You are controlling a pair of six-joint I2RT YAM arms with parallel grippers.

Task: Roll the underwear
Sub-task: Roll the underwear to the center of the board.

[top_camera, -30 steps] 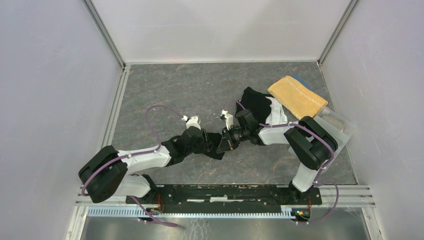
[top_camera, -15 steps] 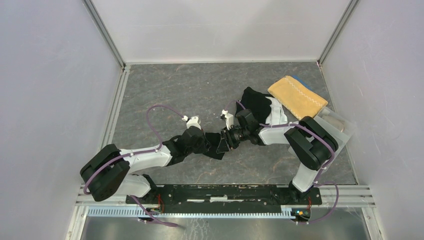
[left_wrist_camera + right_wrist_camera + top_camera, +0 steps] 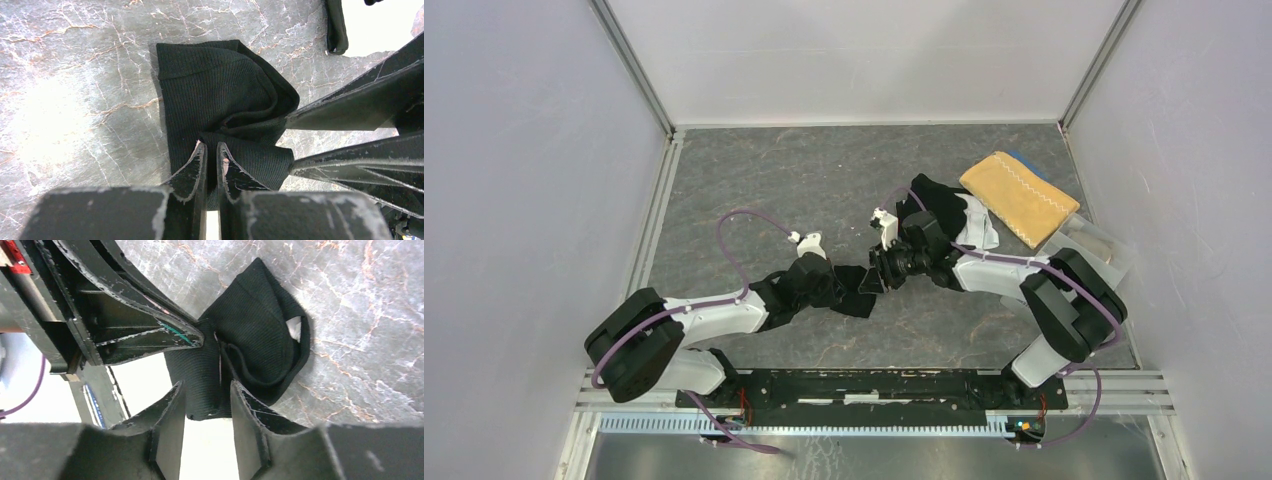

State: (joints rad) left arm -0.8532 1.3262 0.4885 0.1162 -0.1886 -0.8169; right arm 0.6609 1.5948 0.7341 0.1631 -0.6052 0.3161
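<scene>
A small black underwear (image 3: 856,302) lies crumpled on the grey table between my two grippers. In the left wrist view the black ribbed cloth (image 3: 220,95) is partly folded over, and my left gripper (image 3: 211,146) is shut, pinching its near fold. In the right wrist view the same cloth (image 3: 260,340) shows a white label, and one end of it sits between the spread fingers of my right gripper (image 3: 207,386), which is open. From above, the left gripper (image 3: 834,285) and right gripper (image 3: 874,279) face each other closely. More underwear, black (image 3: 936,203) and white (image 3: 977,228), lies piled behind the right arm.
A mustard-yellow towel (image 3: 1016,190) lies at the back right, with a clear plastic tray (image 3: 1096,245) beside it near the right wall. White walls close in the table on three sides. The right gripper's fingers (image 3: 350,107) reach into the left wrist view.
My right arm's elbow has swung right and its wrist has shifted slightly away from me. The left gripper stays pinched on the black cloth, almost unmoved.
</scene>
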